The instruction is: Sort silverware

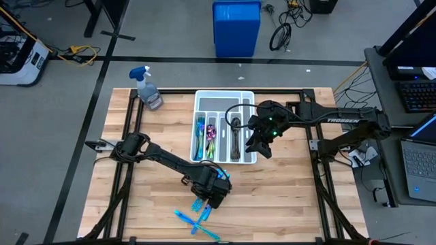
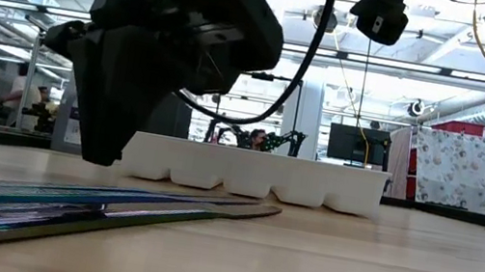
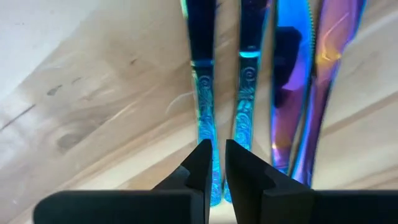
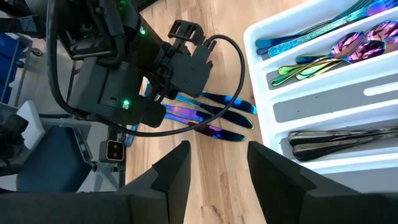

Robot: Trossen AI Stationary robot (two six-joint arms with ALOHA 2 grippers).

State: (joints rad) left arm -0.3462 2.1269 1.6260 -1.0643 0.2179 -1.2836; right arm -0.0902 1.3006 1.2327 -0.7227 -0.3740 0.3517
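Left wrist view gives me the left gripper [image 3: 215, 163] pinched nearly shut just above teal knife handles [image 3: 204, 106] among loose silverware [image 1: 198, 219] on the table [image 1: 286, 197], while my right gripper [image 4: 217, 163] hangs open over the white tray [image 1: 225, 96].

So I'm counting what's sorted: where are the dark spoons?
High view: the dark spoons lie in the white tray, right of the rainbow spoons, beside the right pincer.

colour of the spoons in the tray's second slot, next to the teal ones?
Rainbow purple-pink bowls, gold-green handles; right wrist view.
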